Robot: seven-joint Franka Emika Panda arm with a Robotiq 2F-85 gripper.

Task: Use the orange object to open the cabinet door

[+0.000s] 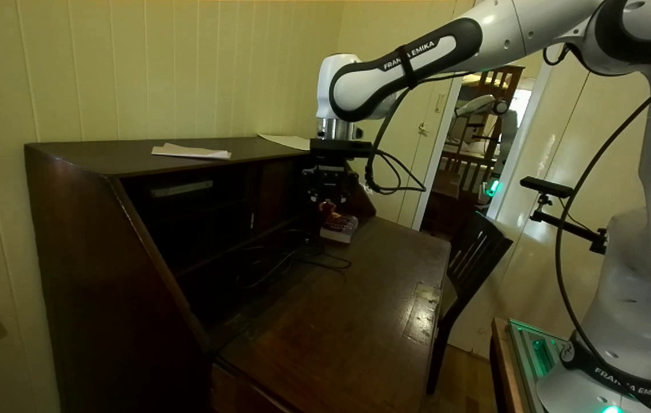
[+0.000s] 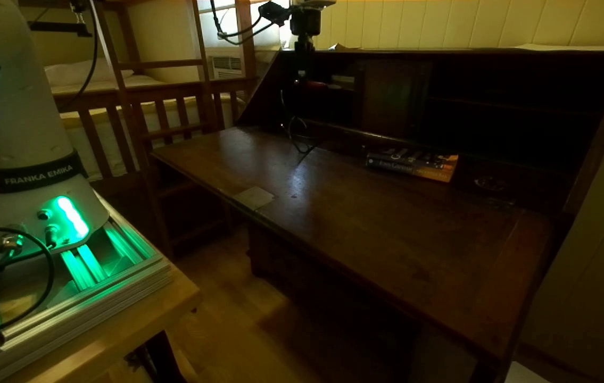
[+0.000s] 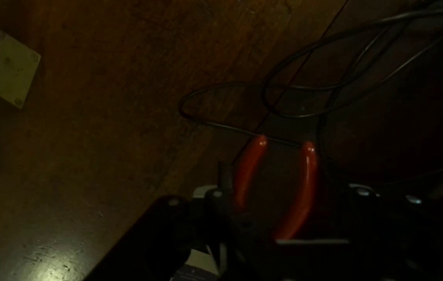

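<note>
The end effector [image 1: 327,201] grips an orange object [image 3: 305,197] above the counter [image 2: 387,229]

Its jaws are drawn in and stand only part-way apart, with the orange object pinched between them. In the wrist view two curved, glossy handles [image 3: 249,168] stick out past the jaws, rounded at the ends and spread from each other; the rest of the object is lost in shadow. In both exterior views it is a small reddish shape at the lower tip of the end effector, held clear of the counter.

Below it, dark cables [image 3: 215,124] lie in loose loops on the counter, and a book [image 2: 413,162] lies flat just in front of the compartments [image 2: 504,127], its lettering hard to read. A pale metal plate [image 2: 254,198] is set into the wood along the front edge. The cabinet door [image 2: 387,101], a narrow upright brown panel, stands among the compartments; in an exterior view it sits to the right of the orange object with a dark gap showing between them. I cannot tell how near the two are in depth, nor whether the door is fully closed. Loose papers [image 1: 190,151] rest on the flat top [image 1: 113,158] above.

Farther off, a slatted dark chair [image 1: 477,258] stands beyond the front edge of the counter, a wooden bed [image 2: 162,114] shows past one end, and a pale panelled wall [image 1: 159,74] runs behind
</note>
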